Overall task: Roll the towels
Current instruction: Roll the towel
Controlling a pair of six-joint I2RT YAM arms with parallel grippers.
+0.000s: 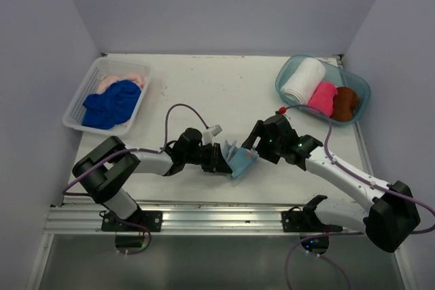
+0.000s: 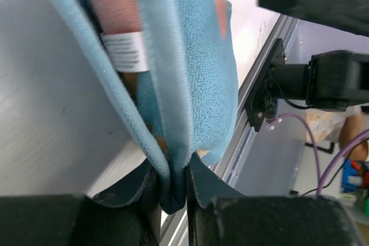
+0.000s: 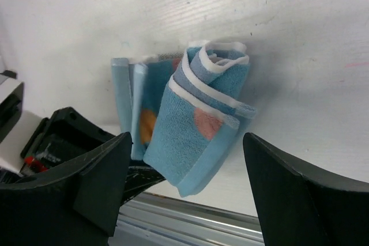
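Note:
A light blue towel with cartoon print hangs loosely rolled between both arms near the table's front edge. My left gripper is shut on its edge; in the left wrist view the cloth is pinched between the dark pads. My right gripper stands open just to the right of it. In the right wrist view its wide-spread fingers flank the roll without touching. A royal blue towel and a pale peach towel lie crumpled in the basket. Rolled white, hot pink and brown towels sit in the tub.
The white lattice basket stands at the back left. The clear teal tub is at the back right. A metal rail runs along the table's near edge, just under the held towel.

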